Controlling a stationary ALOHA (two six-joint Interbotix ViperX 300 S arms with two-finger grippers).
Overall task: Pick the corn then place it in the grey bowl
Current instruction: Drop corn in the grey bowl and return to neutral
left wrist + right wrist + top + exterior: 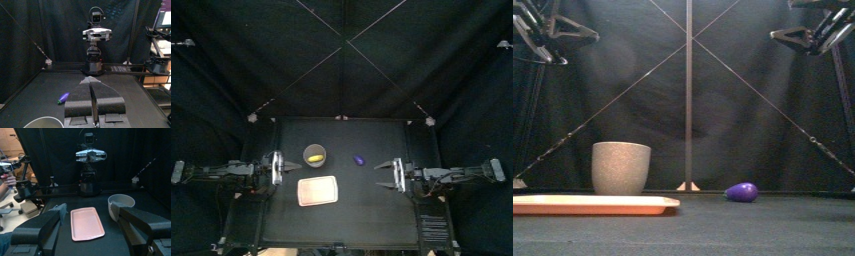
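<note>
- The corn [313, 157] lies inside the grey bowl [621, 167]. Its wall hides the corn from the front.
- From above the corn is a small yellow patch, long axis roughly 9 to 3 o'clock, ends unreadable.
- The left gripper [93, 82] hangs at the bowl's 9 o'clock, jaws pressed together.
- The right gripper [88, 208] hangs at the table's 3 o'clock edge, jaws spread wide.

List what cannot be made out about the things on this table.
- The yellow toy inside the tall grey speckled cup: the top view shows it too small to confirm corn, and the cup's wall hides it in the front view.
- The small purple rounded toy: too small to name in the top view.
</note>
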